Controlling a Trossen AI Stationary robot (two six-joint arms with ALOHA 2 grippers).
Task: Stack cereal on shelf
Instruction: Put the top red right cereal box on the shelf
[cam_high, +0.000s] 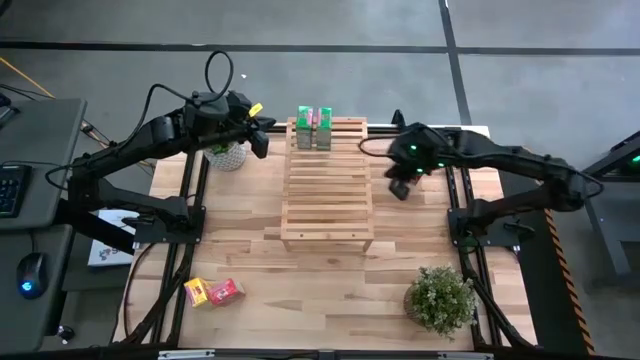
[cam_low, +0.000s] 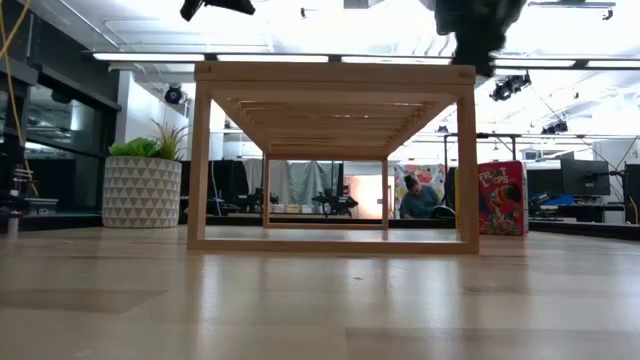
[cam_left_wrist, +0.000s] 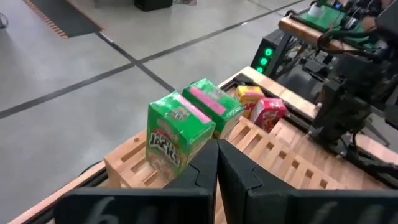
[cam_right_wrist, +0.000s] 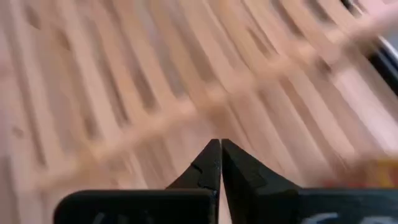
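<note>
Two green cereal boxes (cam_high: 313, 128) (cam_left_wrist: 186, 127) stand side by side on the far, top tier of the slatted wooden shelf (cam_high: 327, 185) (cam_low: 330, 160). A yellow box (cam_high: 196, 292) and a pink-red box (cam_high: 226, 291) lie on the table near its near-left corner. Another yellow box (cam_left_wrist: 249, 96) and pink-red box (cam_left_wrist: 268, 113) (cam_low: 502, 197) stand past the shelf's far-right corner. My left gripper (cam_high: 260, 138) (cam_left_wrist: 216, 148) hovers shut, left of the green boxes. My right gripper (cam_high: 400, 186) (cam_right_wrist: 219, 144) hovers shut beside the shelf's right edge.
A white patterned plant pot (cam_high: 225, 155) (cam_low: 143, 188) stands at the table's far left, under my left arm. A bushy plant (cam_high: 440, 298) sits near the near-right corner. Bare tabletop (cam_high: 320, 290) lies in front of the shelf. A person (cam_low: 415, 197) sits in the room behind.
</note>
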